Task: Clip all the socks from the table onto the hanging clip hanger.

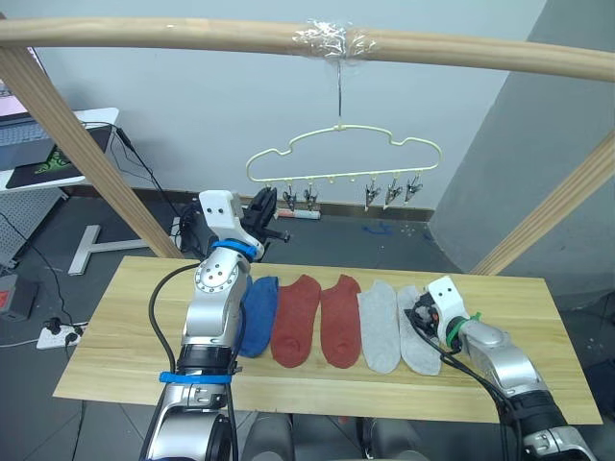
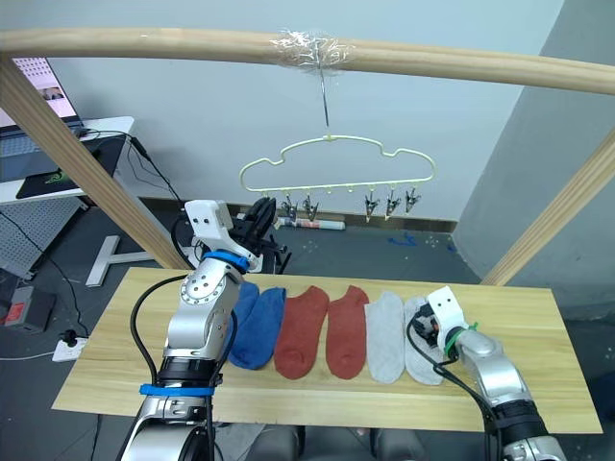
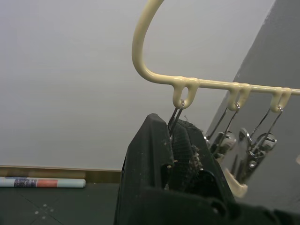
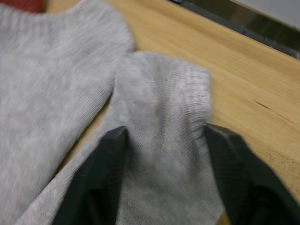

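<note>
The left hand (image 3: 180, 140) is raised to the hanger (image 1: 343, 154), closed on its leftmost clip (image 3: 174, 119), probably to pinch it open. Six socks (image 2: 348, 329) lie in a row on the surface (image 2: 538, 327). The right hand (image 4: 164, 145) straddles the rightmost grey sock (image 4: 159, 154), fingers spread, not yet gripping. Whether the clip is open is hard to tell

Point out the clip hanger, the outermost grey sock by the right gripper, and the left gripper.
clip hanger (image 1: 342, 134), left eye view, wavy top wire.
outermost grey sock (image 4: 161, 117), right wrist view, its middle.
left gripper (image 3: 176, 140), left wrist view, between its fingers.
</note>
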Motion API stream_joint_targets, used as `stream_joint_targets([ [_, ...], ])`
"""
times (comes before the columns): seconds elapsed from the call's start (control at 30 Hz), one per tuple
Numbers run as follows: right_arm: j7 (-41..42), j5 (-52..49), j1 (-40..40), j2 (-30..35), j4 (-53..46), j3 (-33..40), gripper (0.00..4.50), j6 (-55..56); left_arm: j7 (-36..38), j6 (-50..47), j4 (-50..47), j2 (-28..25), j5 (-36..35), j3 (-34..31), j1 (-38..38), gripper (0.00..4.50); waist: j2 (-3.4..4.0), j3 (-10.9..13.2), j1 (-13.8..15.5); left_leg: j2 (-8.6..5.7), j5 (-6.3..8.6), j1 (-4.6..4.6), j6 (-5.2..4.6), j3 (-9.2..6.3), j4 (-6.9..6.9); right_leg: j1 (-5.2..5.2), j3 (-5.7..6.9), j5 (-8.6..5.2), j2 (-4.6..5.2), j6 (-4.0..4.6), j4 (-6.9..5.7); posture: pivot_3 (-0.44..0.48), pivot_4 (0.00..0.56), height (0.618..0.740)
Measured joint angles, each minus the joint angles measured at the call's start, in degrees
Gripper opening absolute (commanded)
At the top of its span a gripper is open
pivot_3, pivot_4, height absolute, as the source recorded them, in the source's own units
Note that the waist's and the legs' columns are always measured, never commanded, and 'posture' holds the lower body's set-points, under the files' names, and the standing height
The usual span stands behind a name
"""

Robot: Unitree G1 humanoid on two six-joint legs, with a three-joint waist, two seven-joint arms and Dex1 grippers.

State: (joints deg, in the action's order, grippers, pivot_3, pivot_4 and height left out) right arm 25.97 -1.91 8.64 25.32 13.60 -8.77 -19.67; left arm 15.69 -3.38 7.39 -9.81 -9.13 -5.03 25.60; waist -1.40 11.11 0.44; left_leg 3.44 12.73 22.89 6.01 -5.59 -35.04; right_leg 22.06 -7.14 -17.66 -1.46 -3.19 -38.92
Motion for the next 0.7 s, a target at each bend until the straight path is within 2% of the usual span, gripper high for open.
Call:
stream_joint_targets([
  [0.13, 1.32, 2.87, -1.99, 2.10, -0.11, -1.72, 0.03, 5.11, 0.24, -0.03, -0.08, -0.04, -0.10, 0.00, -0.18, 0.02, -0.03, -0.02, 0.13, -0.01, 0.00, -0.02, 0.01, -0.03, -0.03, -0.05, 0.02, -0.04, 0.02, -0.07, 0.00, 0.109, 0.178, 0.740],
  [0.27, 2.63, 3.45, -3.74, 4.19, -0.65, -1.47, 0.03, 8.15, 1.48, -1.74, -0.28, -0.02, -2.33, -0.36, -0.21, 0.02, -0.03, -0.02, 0.17, -0.02, -0.01, -0.03, 0.01, -0.02, -0.04, -0.06, 0.01, -0.04, 0.03, -0.07, 0.00, 0.121, 0.174, 0.740],
  [0.37, 6.80, 2.48, -5.69, 7.36, -8.75, -1.30, 0.03, 7.02, 2.98, -11.95, -2.87, 1.53, -12.99, -3.98, 0.09, 0.02, 0.07, 0.02, -0.08, -0.02, -0.01, -0.01, 0.01, -0.04, -0.04, -0.05, 0.01, -0.05, 0.03, -0.09, -0.03, 0.116, 0.184, 0.740],
  [0.5, 10.45, 0.33, -3.20, 8.24, -19.99, -0.84, 0.03, 2.57, 3.16, -24.52, -4.63, 1.71, -24.90, -8.74, 1.38, 0.02, 0.09, 0.06, -1.02, 0.02, -0.01, -0.05, 0.01, -0.12, -0.04, -0.05, 0.03, -0.06, -0.04, -0.11, -0.08, 0.111, 0.185, 0.740],
  [0.7, 11.45, -0.37, 9.84, -2.10, -25.71, -8.01, 0.03, -5.01, 2.33, -38.95, -6.18, 0.02, -39.21, -14.15, 2.28, 0.02, 0.03, 0.12, -1.76, 0.02, -0.16, 0.02, 0.26, -0.35, -0.03, -0.05, 0.22, -0.06, -0.04, -0.10, -0.07, 0.115, 0.185, 0.740],
])
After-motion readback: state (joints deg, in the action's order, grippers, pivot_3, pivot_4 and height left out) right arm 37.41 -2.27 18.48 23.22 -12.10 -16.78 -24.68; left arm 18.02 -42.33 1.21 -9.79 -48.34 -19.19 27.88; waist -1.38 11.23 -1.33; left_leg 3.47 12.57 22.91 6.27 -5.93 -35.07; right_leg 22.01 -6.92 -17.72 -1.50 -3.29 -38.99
